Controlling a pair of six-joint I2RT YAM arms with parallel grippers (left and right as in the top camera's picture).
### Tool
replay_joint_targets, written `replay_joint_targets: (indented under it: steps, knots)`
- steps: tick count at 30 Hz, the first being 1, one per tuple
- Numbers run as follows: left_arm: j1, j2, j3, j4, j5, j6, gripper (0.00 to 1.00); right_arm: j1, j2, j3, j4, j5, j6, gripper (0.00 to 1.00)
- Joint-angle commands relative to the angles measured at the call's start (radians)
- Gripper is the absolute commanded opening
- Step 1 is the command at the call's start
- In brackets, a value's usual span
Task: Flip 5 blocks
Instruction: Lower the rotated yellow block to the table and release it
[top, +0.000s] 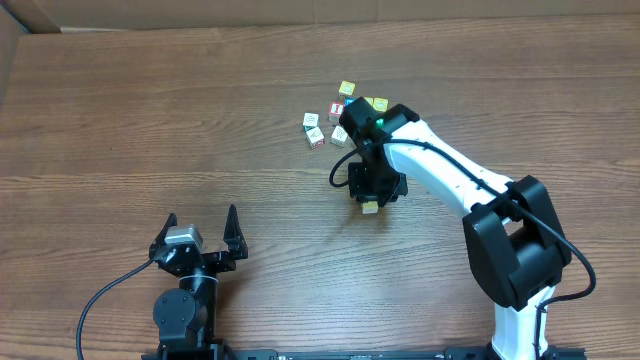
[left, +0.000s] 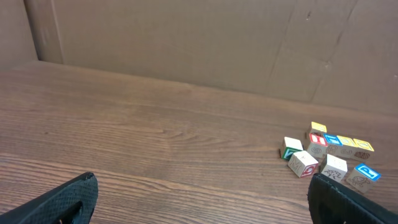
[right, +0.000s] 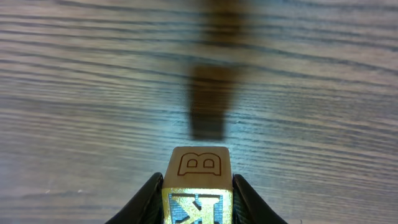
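Observation:
My right gripper is shut on one block. It is a small wooden cube with a pale "B" face pointing forward and a yellow face with a blue letter toward the camera. It hangs a little above the table and casts a shadow ahead. Several other blocks lie in a loose cluster behind the right arm, at the far right in the left wrist view. One shows a blue letter and one a green border. My left gripper rests open near the front edge, far from the blocks.
The wooden table shows in every view. A cardboard wall stands along its far side. The right arm reaches from the front right across to the middle.

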Motion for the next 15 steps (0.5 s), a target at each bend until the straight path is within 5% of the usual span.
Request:
replay_joint_targets:
  steps: [1,8,15]
  knots:
    - [-0.006,-0.011,-0.003,0.002,0.011,0.018,1.0,-0.007,-0.021,-0.03,0.023,0.0,0.037,0.29]
    - [-0.006,-0.011,-0.003,0.002,0.011,0.018,1.0,-0.007,-0.021,-0.032,0.026,0.001,0.037,0.37]
    - [-0.006,-0.011,-0.003,0.002,0.011,0.018,1.0,-0.007,-0.021,-0.032,0.029,0.009,0.036,0.71]
